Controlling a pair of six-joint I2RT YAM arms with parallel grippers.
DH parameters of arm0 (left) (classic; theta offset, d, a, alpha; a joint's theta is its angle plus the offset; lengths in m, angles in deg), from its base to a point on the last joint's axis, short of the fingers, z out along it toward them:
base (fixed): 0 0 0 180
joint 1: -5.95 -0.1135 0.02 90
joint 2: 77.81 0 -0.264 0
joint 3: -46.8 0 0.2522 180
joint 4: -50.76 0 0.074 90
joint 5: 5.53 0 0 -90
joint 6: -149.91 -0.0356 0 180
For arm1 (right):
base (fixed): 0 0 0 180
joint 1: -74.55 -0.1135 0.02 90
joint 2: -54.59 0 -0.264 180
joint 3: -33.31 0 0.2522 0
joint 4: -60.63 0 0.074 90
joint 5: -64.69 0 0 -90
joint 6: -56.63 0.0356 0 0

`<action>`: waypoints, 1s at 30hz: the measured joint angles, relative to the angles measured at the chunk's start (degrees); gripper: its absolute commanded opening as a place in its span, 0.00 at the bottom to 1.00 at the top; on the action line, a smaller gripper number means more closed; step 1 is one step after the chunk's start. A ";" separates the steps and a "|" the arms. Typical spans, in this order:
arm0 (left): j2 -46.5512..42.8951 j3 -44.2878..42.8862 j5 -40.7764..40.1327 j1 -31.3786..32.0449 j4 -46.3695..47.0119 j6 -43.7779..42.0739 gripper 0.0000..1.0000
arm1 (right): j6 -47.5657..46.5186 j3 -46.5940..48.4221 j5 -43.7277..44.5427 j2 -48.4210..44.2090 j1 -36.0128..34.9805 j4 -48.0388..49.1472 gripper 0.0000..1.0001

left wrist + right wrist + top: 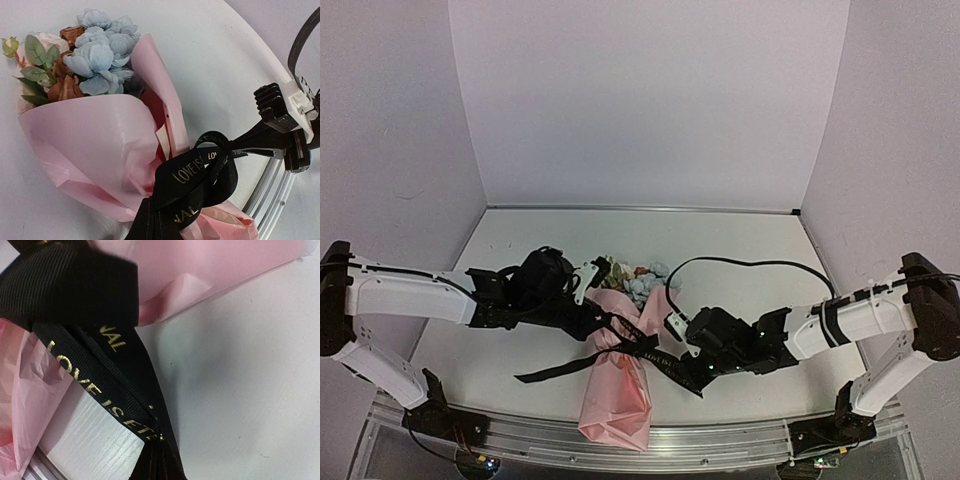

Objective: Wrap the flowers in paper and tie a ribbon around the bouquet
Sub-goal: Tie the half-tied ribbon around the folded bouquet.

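Blue and rust flowers [97,55] in pink paper cone [95,135], gold-lettered black ribbon [200,175] cinching it, left gripper [607,325] and right gripper [240,146] pinching ribbon

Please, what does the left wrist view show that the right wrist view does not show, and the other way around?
Only the left wrist view shows the flowers poking from the pink cone, and the right end effector pinching a strand of the ribbon. Only the right wrist view shows the gold lettering going on after LOVE IS, with ETE. Both show the pink paper, the black ribbon across it and the white table.
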State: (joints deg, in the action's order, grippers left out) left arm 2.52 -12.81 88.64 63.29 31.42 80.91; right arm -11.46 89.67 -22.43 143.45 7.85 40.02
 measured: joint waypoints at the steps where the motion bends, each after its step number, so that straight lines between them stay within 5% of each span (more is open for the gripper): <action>1: -1.25 1.28 -0.53 0.00 0.31 0.78 0.00 | -0.05 0.30 0.07 0.00 0.00 -0.65 0.00; 17: -13.73 16.13 -12.20 0.00 1.53 15.10 0.00 | -0.17 9.90 0.92 0.31 0.00 -18.52 0.00; 30: -14.58 18.51 -17.00 -0.69 1.33 19.55 0.00 | 0.85 13.61 2.59 2.69 -0.32 -31.25 0.00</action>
State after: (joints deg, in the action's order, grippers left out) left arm -12.06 5.70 71.64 62.60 32.75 100.46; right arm -10.61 103.28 -19.84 146.13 7.53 8.76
